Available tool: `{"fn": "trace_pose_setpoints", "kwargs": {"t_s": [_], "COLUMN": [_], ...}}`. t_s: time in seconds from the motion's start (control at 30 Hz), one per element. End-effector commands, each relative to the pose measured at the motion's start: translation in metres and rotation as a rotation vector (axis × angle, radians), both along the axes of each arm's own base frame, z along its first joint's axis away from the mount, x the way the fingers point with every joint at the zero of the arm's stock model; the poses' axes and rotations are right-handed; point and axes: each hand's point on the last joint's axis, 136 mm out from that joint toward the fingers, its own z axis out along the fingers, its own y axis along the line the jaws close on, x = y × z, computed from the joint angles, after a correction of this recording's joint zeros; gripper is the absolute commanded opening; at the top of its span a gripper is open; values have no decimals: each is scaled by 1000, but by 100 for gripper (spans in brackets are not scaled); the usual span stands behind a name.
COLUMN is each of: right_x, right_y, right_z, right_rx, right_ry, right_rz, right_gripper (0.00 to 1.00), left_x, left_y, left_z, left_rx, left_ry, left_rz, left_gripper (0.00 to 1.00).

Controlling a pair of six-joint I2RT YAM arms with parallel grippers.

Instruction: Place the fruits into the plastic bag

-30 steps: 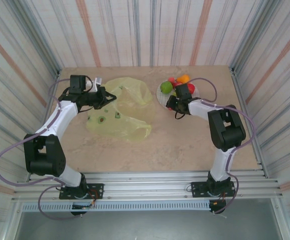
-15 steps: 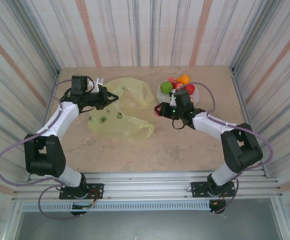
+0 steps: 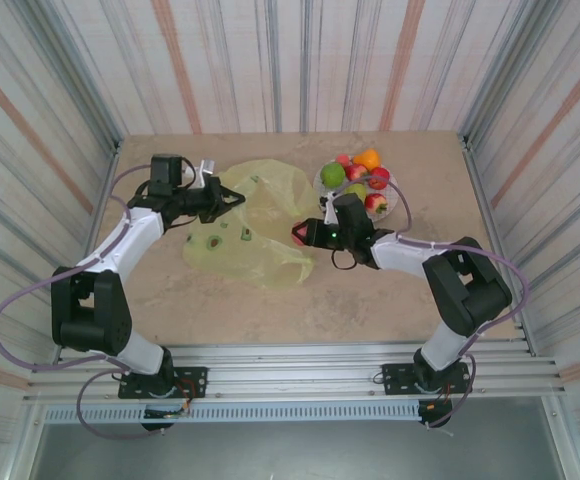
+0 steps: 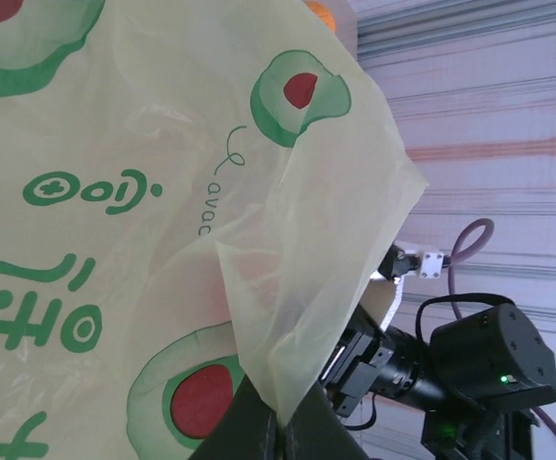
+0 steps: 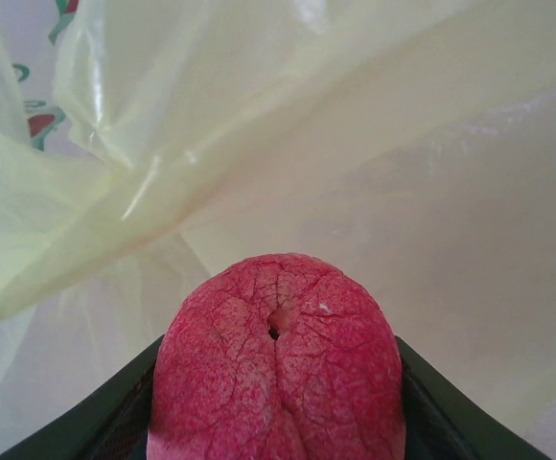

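The yellow-green plastic bag (image 3: 255, 225) lies left of centre, printed with green and red motifs. My left gripper (image 3: 220, 200) is shut on a fold of the bag's edge (image 4: 288, 374) and holds it raised. The right gripper (image 3: 308, 233) is shut on a red apple (image 5: 278, 369), which sits between its dark fingers (image 5: 115, 417). It hangs just at the bag's right edge, with crinkled plastic (image 5: 307, 144) directly ahead. More fruits rest on the white plate (image 3: 398, 196): a green apple (image 3: 333, 173), an orange (image 3: 368, 158) and red apples (image 3: 375, 203).
Striped walls enclose the table on three sides. The right arm (image 4: 470, 359) shows past the lifted bag edge in the left wrist view. Bare tabletop (image 3: 370, 290) stretches in front of the bag and plate.
The right gripper has travelled left from the plate to the bag's edge, carrying the red apple. The left gripper has shifted slightly right, still gripping the bag.
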Motion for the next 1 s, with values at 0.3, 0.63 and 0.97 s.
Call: {"fn": "trace_pose_setpoints", "kwargs": {"t_s": [0.3,0.63,0.97], "right_x": [12,44,50], "right_y": [55,84,109], "right_z": [7,-1,-16], "right_rx": [67,108,88], "right_ry": [-141,-120,-16], "right_rz": [52,-98,-180], "right_gripper": [48,49,51], "left_x": [-11,-17,-18], "left_y": [-19,-31,-37], "left_z": [12,10,3], "left_rx": [-90,-100,-110], "left_ry": [3,15,36], "left_rz": [-54,-91,-102], "left_gripper": [0,0,0]}}
